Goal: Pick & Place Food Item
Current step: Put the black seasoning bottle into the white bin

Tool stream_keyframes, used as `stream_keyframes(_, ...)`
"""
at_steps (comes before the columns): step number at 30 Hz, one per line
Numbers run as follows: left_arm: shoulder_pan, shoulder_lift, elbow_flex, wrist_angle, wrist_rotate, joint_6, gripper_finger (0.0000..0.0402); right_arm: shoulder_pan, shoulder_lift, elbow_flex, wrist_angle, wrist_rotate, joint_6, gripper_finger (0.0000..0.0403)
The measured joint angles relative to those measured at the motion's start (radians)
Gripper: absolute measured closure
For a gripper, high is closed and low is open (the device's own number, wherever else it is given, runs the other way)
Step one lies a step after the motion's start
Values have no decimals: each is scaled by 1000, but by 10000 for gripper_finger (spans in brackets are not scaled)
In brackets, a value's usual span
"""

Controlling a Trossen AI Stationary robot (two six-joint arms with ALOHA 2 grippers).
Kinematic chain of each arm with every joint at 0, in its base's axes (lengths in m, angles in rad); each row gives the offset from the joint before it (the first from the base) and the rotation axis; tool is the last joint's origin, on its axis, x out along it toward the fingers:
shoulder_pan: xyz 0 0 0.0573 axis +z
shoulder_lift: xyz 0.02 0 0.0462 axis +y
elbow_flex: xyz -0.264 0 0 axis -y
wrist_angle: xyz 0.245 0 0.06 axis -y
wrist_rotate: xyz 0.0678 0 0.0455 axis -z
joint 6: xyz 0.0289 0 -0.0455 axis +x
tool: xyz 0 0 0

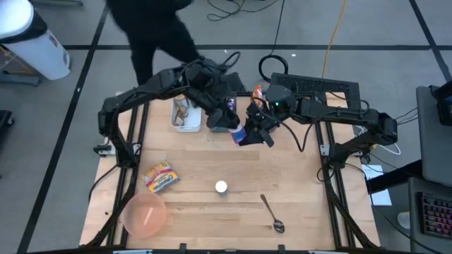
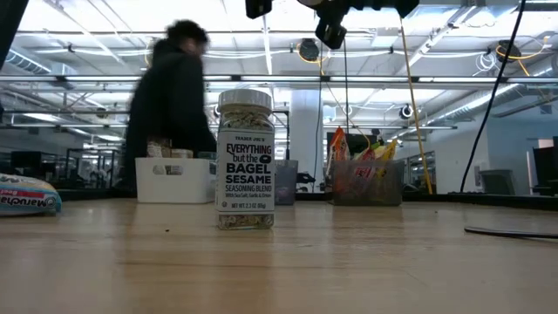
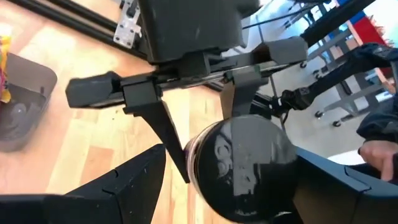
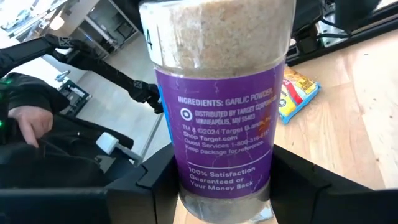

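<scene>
A clear jar of pale powder with a purple label hangs in the air over the far middle of the table. My right gripper is shut on it, reaching in from the right. My left gripper comes from the left and stands open. Its fingers are on either side of the jar's black lid, and a gap shows at one finger. My right gripper pinches the jar's bottom end between its two fingers, one on each side of the round wall. The fingers come nearly level from the table's right. The jar sticks out ahead of them, lid end toward the left gripper, lifted clear of the table.
A seasoning jar with a white lid stands mid-table, and it also fills the low view. A spoon, a pink bowl and a yellow snack packet lie nearer. A white bin sits at the far edge, where a person stands.
</scene>
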Motion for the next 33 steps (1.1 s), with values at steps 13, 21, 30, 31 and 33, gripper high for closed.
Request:
stream_keyframes(13,-20,16,0,16,-72,70,104,-1,0,0,4,1,18,218)
stream_keyframes(21,-20,16,0,42,-51,51,163,-1,0,0,4,0,21,218)
stream_keyframes(30,-26,16,0,59,-35,44,169,3,-1,0,5,-1,26,218)
stream_keyframes(31,-28,16,0,59,-35,46,171,5,-1,0,5,-1,26,218)
stream_keyframes(33,-33,16,0,62,-35,51,178,7,-1,0,5,-1,24,215)
